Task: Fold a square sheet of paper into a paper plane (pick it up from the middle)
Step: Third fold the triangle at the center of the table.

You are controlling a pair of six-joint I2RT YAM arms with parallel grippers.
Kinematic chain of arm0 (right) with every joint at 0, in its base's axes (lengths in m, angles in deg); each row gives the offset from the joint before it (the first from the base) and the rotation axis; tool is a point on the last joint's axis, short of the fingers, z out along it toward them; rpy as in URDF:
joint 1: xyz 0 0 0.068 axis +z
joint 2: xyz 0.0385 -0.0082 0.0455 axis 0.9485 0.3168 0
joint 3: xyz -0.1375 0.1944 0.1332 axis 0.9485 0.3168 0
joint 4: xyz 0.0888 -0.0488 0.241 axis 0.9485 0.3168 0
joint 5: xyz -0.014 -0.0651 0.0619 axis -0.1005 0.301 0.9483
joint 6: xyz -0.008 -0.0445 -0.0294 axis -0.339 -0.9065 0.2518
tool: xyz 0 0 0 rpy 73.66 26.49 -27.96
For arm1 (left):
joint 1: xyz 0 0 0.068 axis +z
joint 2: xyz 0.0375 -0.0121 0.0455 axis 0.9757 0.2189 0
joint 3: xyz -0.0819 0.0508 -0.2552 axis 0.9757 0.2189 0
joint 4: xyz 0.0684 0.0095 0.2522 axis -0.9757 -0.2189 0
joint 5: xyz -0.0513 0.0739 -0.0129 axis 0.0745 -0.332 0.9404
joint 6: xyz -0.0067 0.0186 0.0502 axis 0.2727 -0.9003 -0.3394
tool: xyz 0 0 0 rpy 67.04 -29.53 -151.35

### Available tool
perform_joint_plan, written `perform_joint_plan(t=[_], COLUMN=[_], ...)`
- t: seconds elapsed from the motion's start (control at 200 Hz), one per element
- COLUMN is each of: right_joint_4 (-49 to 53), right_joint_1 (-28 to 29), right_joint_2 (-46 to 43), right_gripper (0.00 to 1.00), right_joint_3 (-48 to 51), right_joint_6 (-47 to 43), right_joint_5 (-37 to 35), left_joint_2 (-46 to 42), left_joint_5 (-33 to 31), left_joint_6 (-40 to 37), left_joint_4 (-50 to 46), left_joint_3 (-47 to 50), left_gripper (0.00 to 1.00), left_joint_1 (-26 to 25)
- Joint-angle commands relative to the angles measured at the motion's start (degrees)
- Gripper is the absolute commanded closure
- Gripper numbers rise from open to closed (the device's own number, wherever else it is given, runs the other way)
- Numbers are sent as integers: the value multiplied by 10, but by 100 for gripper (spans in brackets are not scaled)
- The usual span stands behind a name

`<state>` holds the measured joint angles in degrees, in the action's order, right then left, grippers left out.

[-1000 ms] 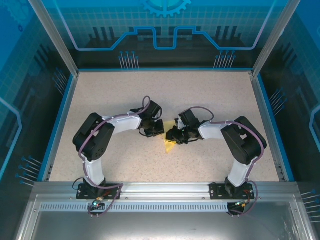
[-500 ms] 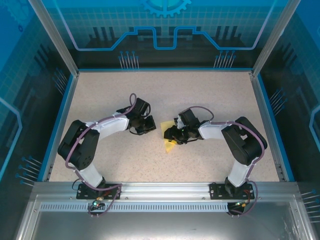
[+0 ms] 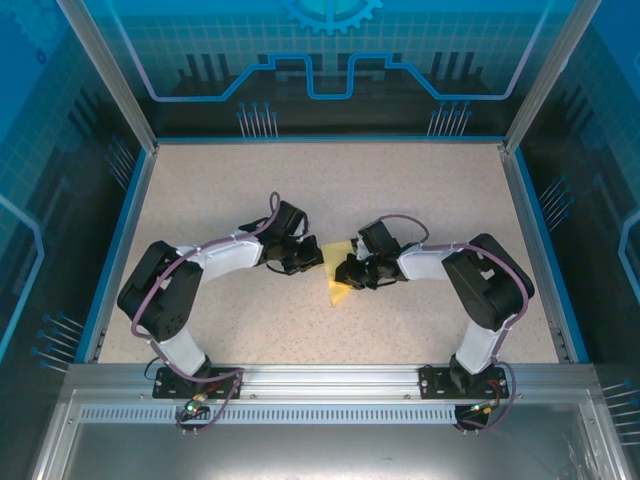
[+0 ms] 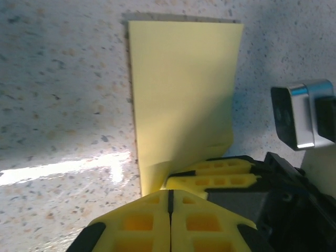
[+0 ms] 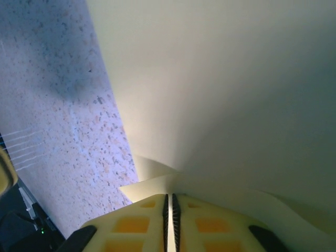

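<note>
The left gripper (image 4: 169, 194) has its yellow pads pressed flat together, with only a hairline seam between them and nothing caught in it. Straight ahead of its tips lies the pale-yellow paper (image 4: 181, 89), folded into a long strip with a squared far end. The strip's near end comes right up to the tips. Just right of those tips the right gripper (image 4: 186, 174) comes in sideways, its yellow fingers laid against the paper's near right edge, where the sheet curls a little.

Seen from its own wrist, the right gripper (image 5: 169, 198) is drawn in to a thin slit — closed on the paper, whose folded layers run into its tips. A small corner flap sticks out just left of them, and the broad pale sheet spreads ahead and to the right. Left of the gripper is the speckled table (image 5: 58, 105).

From above, the two grippers meet nose to nose near the middle of the table, with the paper between and under their tips — a pointed yellow end shows on the near side of the right gripper. Farther out run the blue rim (image 3: 118, 240) and the aluminium frame (image 3: 320, 385), where both arms are bolted.
</note>
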<state>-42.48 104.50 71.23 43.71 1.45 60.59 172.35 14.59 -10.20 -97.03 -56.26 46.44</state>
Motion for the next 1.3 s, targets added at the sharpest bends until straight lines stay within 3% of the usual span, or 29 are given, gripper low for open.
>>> perform_joint_plan(t=[0.0, 0.265, 0.85, 1.295], right_joint_4=[57, 65, 60, -4], right_joint_1=[2, 0, -2, -16], right_joint_2=[19, 20, 12, -43], right_gripper=[90, 96, 96, 96], right_joint_3=[20, 23, 25, 53], right_joint_6=[-8, -11, -17, -59], right_joint_5=[-25, -28, -26, 21], left_joint_2=[18, 50, 107, 115], left_joint_5=[28, 20, -29, -88], left_joint_6=[13, 10, -6, -16], left_joint_4=[16, 1, -43, -99], left_joint_3=[4, -12, -50, -46], left_gripper=[97, 100, 100, 100], left_joint_1=[-13, -38, -55, -59])
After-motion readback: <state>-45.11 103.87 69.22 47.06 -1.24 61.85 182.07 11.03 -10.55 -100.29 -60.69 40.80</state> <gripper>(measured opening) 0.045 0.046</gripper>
